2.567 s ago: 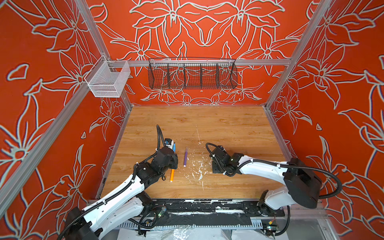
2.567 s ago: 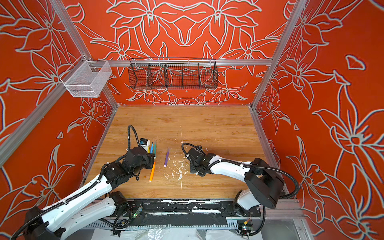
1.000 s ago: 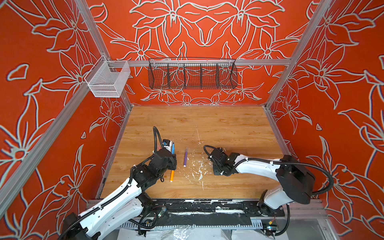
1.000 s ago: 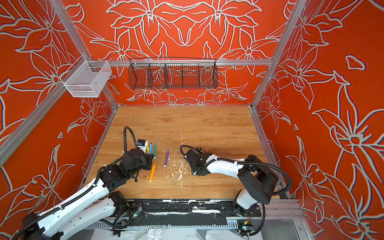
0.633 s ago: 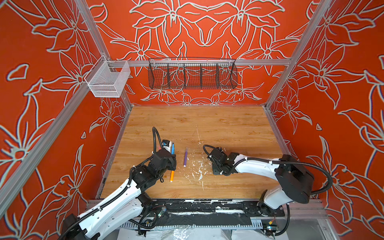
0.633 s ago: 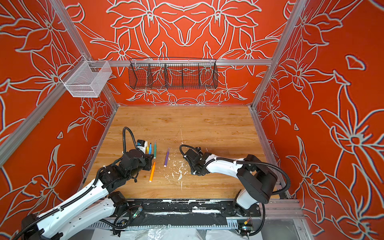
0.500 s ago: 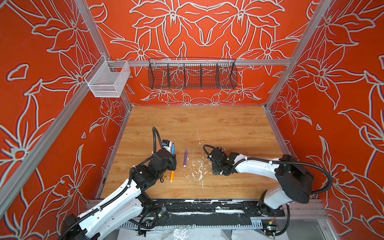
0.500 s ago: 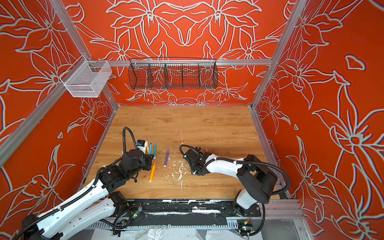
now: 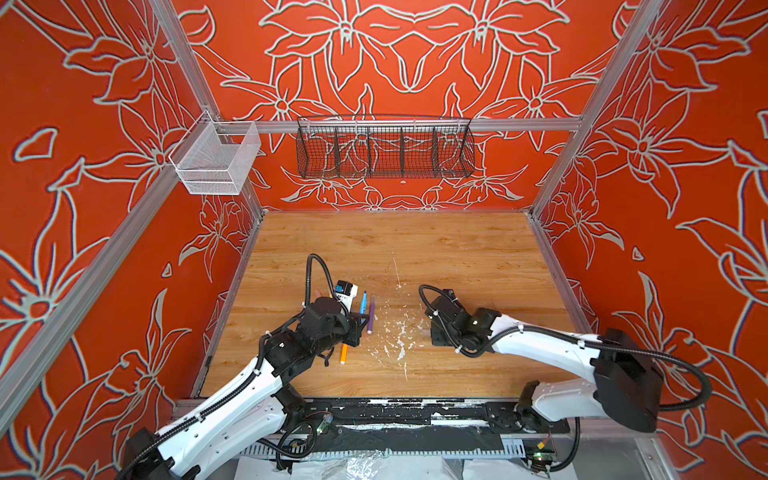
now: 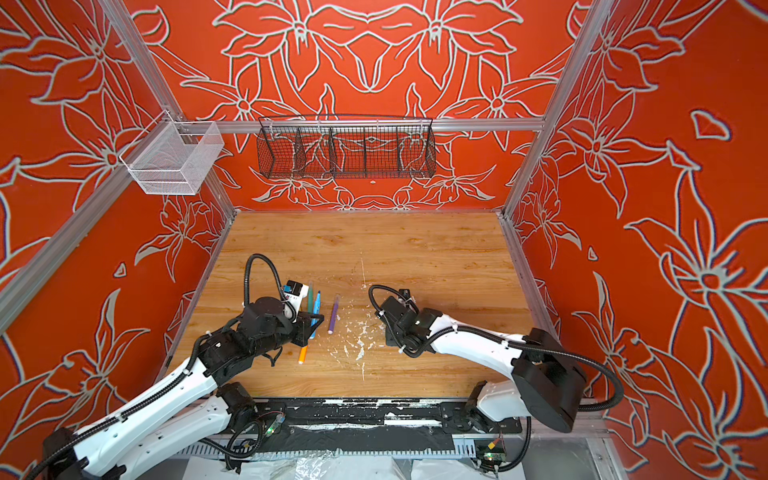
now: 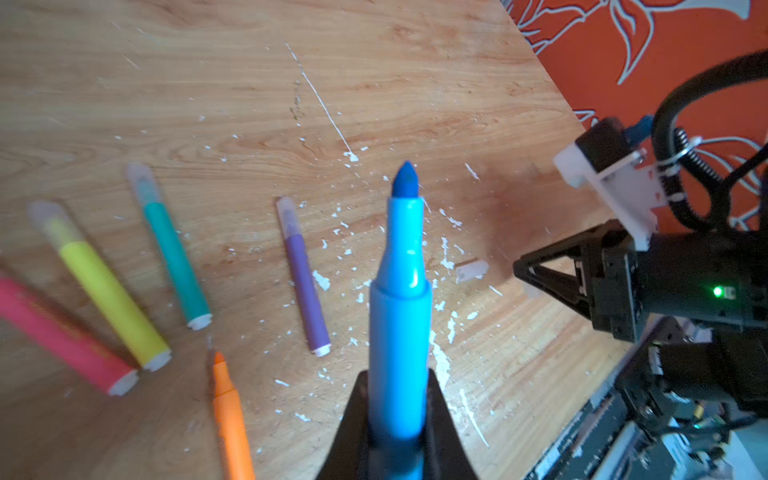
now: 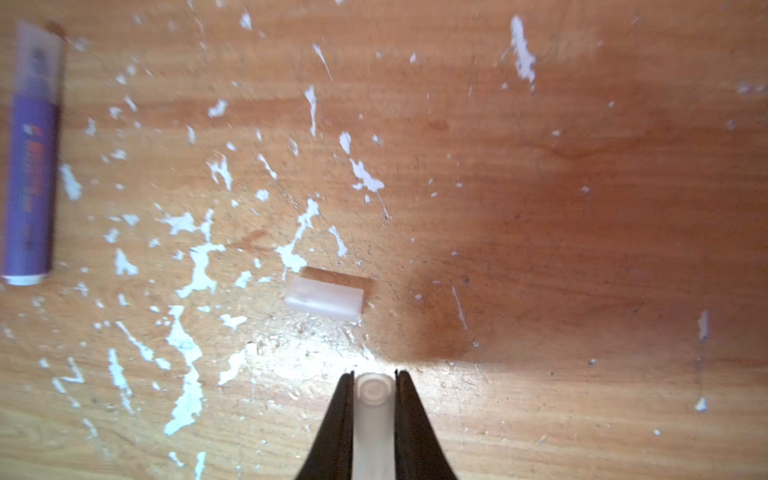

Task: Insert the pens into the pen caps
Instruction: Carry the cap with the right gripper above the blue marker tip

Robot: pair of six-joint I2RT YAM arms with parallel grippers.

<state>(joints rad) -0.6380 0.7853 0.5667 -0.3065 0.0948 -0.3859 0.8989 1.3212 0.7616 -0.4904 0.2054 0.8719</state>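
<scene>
The wooden table (image 9: 415,249) has open wood over its far half, up to the walls (image 9: 665,208). The left gripper (image 11: 397,384) is clamped on the blue pen (image 11: 400,291). The right gripper (image 12: 373,380) pinches a clear pen cap (image 12: 372,411), seemingly just above the wood; a second cap (image 12: 324,299) lies near.

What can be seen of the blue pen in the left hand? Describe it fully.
The blue pen is glossy light-blue plastic: a wide barrel stepping down to a narrower neck and a bare, darker blue felt tip, uncapped. The left hand clamps its barrel between black fingers, hiding its rear end. It juts over the wooden table; nothing else visibly touches it.
</scene>
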